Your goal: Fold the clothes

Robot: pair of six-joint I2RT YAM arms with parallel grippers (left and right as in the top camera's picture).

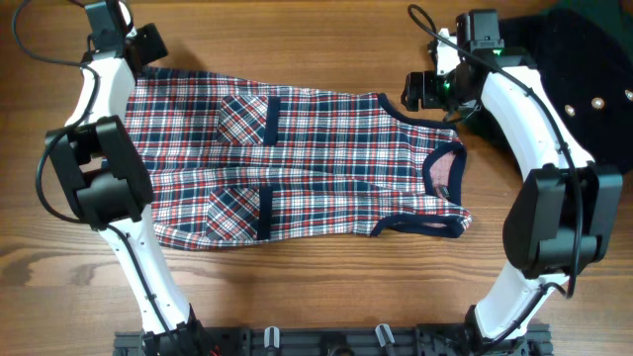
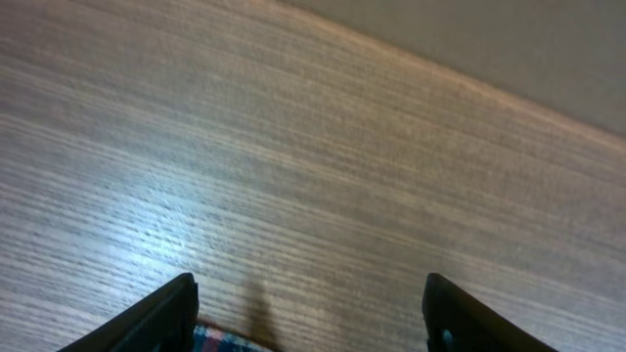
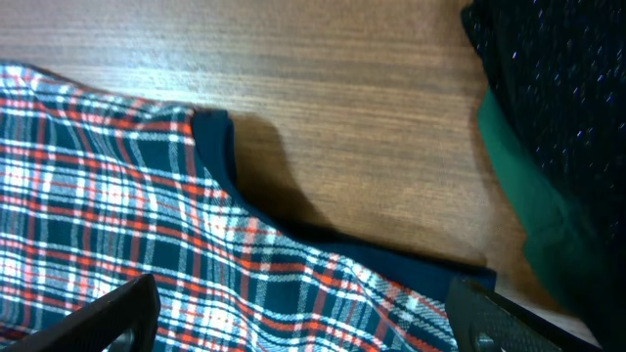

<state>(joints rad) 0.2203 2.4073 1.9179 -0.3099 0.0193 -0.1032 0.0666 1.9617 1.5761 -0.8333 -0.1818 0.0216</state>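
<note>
We looked down on the brown wood-grain desk (image 2: 293,147), a pale sheen on its grain. The left gripper (image 2: 308,328) hung over it, its two black fingers (image 2: 161,321) spread wide with bare wood between them. Just beside one finger lay a sliver of red, white and navy plaid cloth (image 2: 221,340). Past the desk's far edge ran a plain grey-beige surface (image 2: 489,39).

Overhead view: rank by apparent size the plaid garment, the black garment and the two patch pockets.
1. plaid garment
2. black garment, though the frame edge cuts it off
3. upper pocket and lower pocket: these look alike, so not ranked
</note>
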